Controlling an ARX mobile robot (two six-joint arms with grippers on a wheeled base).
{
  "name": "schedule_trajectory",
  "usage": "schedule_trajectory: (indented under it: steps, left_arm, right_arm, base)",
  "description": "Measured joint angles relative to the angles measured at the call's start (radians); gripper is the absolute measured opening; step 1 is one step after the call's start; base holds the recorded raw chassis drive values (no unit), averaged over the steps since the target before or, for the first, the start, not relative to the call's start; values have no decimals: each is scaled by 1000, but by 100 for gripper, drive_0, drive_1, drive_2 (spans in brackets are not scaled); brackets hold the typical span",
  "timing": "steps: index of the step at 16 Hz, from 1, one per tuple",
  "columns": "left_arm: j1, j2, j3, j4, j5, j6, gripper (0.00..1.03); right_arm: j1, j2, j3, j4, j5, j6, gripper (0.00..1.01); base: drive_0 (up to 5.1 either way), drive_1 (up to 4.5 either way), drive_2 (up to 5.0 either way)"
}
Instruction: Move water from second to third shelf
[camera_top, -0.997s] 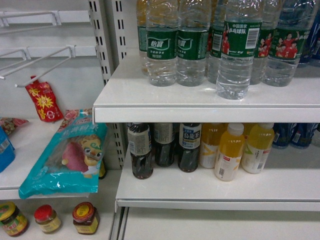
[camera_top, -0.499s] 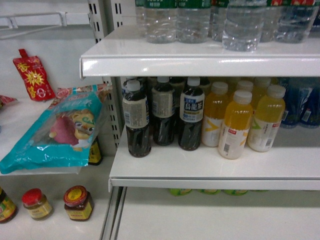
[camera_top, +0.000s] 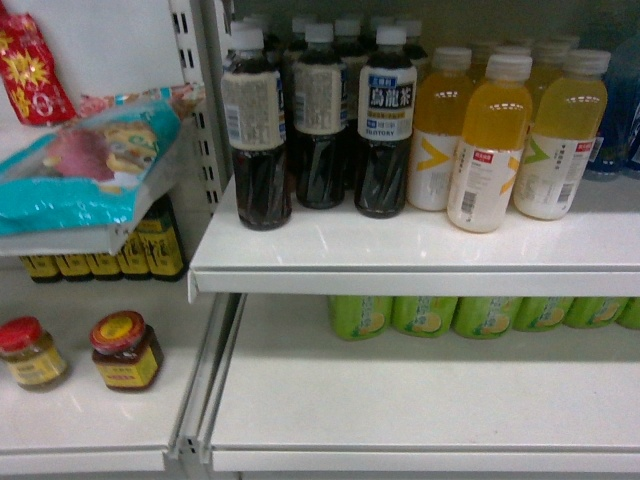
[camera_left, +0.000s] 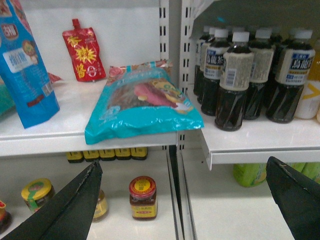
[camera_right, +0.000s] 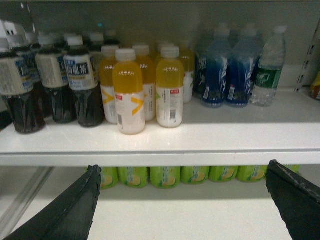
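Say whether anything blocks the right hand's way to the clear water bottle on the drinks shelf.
Nothing visible does. The water bottle stands at the row's right end, beside the blue bottles, with bare shelf in front of it. The right hand is open and empty, out in front of the shelf.

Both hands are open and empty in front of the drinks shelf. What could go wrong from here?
1. The only clear green-labelled bottle in sight stands close beside the blue bottles; the right hand could knock those over when reaching for it.
2. The orange juice bottles stand near the shelf's front edge, so an arm passing by might topple them.
3. The teal bag overhangs its shelf above the left hand; a rising hand could catch it.
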Motion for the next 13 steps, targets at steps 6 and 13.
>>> schedule_trajectory:
  steps: [6,13]
  left_arm:
    - [0,0,0,-3,-1,0,98]
    - [0,0,0,-2,-1,0,98]
  right_arm:
    - [0,0,0,-2,-1,-2,98]
    - [0,0,0,-2,-1,-2,98]
  base:
    - [0,0,0]
    - [0,0,0]
